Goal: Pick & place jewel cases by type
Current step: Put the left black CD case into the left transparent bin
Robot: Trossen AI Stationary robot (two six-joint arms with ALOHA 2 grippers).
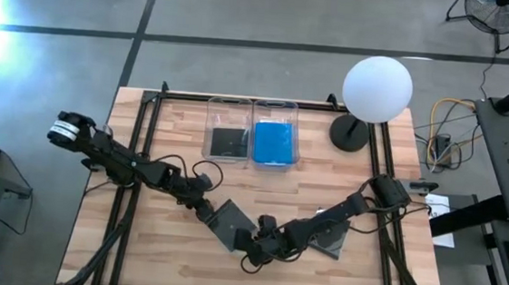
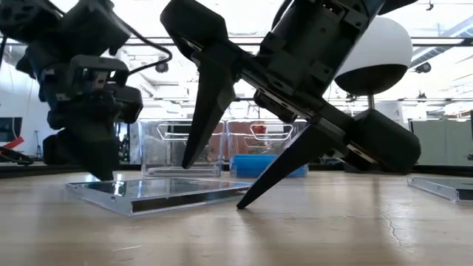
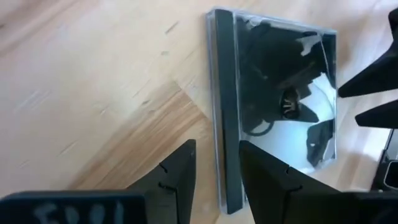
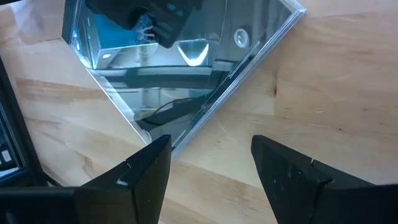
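A dark jewel case (image 1: 228, 222) (image 2: 159, 192) lies flat on the table between both grippers. My left gripper (image 1: 204, 205) (image 3: 216, 177) comes down at its left end. The fingers stand a narrow gap apart astride its spine edge (image 3: 227, 149), one over the lid and one over bare wood. My right gripper (image 1: 260, 245) (image 4: 211, 174) is half open at the opposite side. One fingertip (image 2: 240, 205) is down by the case's edge and the other (image 2: 185, 162) hangs above the lid. A second dark case (image 1: 330, 244) (image 2: 443, 188) lies under the right arm. My left gripper comes from above at the case's spine edge near a corner (image 3: 229, 199). In the low view its tip (image 2: 103, 179) reaches down to the lid. Whether it touches I cannot tell. My right gripper slants down from the table's right. Its lower fingertip (image 4: 146, 165) stands beside a case corner (image 4: 144, 134), and touch cannot be told.
Two clear bins stand at the far edge. The left one (image 1: 229, 113) holds a dark case (image 1: 228, 142) and the right one (image 1: 277, 112) holds blue cases (image 1: 273, 144) (image 2: 266, 164). A lamp with a white globe (image 1: 377, 88) stands at the far right. Bare wood lies along the near edge.
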